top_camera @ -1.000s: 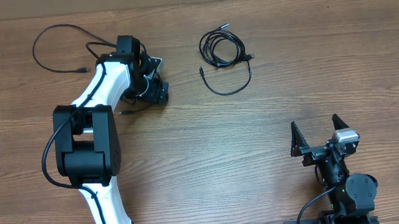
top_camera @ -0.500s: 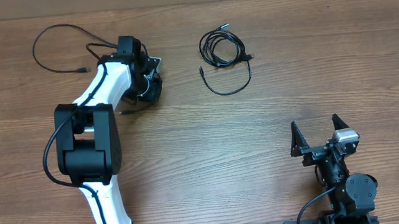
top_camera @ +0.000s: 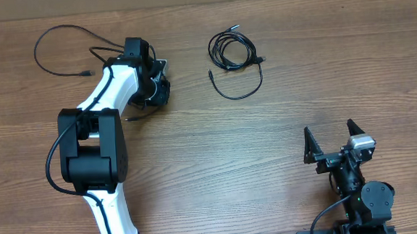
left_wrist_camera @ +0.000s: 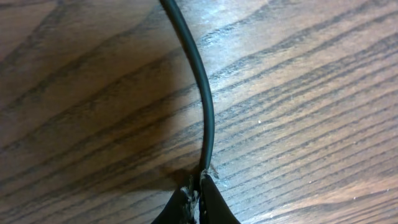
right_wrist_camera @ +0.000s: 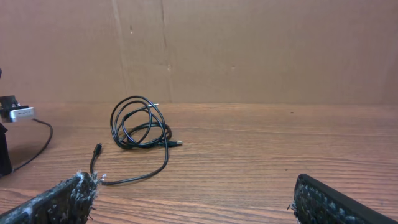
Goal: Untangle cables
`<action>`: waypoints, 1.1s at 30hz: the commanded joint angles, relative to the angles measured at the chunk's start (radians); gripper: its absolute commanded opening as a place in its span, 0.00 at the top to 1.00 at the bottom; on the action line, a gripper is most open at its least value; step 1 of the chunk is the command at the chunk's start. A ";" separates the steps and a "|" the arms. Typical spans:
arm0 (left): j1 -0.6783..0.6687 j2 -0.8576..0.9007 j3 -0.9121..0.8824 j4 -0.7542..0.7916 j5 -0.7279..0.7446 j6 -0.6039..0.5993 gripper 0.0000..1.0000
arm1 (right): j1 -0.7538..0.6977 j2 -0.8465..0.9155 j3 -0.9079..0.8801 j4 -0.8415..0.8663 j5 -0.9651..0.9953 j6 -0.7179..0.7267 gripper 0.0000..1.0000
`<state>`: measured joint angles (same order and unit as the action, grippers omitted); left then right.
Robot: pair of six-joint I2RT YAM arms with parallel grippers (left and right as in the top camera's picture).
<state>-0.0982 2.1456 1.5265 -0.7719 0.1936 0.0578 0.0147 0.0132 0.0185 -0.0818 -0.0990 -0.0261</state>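
Nearest, the right gripper stands released, its 2 rough, frayed fingers spread wide over the grained wooden table. Farther out, the left gripper is clenched on a smooth round black cord; only its wrist view shows this pinch, the cord running away, slightly bent. Farthest, a small oval coil lies at the far centre, its tail hooking back toward the front, and a loose loop lies far left

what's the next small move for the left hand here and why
Probably open the left hand and release: it looks shut on a cable that lies well apart from the coiled bundle. The open right hand sits far off, so the bundle likely needs the left next.
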 commanded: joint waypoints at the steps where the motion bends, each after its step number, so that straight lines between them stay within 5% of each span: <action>1: 0.015 0.042 -0.009 0.018 -0.063 -0.064 0.96 | -0.002 -0.002 -0.010 0.005 0.005 -0.005 0.00; 18: 0.027 0.042 0.095 -0.024 -0.063 -0.066 0.96 | -0.002 -0.002 -0.010 0.005 0.005 -0.005 0.00; 24: 0.027 0.042 0.148 -0.085 -0.040 -0.066 0.55 | -0.002 -0.002 -0.010 0.005 0.005 -0.005 0.00; 27: 0.027 0.042 0.208 -0.144 0.018 -0.066 0.52 | -0.002 -0.002 -0.010 0.005 0.005 -0.005 0.00; 31: 0.027 0.041 0.286 -0.224 0.115 -0.060 0.27 | -0.002 -0.002 -0.010 0.005 0.005 -0.005 0.00; 33: 0.026 0.041 0.293 -0.234 0.117 -0.027 0.24 | -0.002 -0.002 -0.010 0.005 0.005 -0.005 0.00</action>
<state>-0.0704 2.1773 1.7859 -0.9943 0.2440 -0.0010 0.0147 0.0132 0.0185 -0.0814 -0.0990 -0.0265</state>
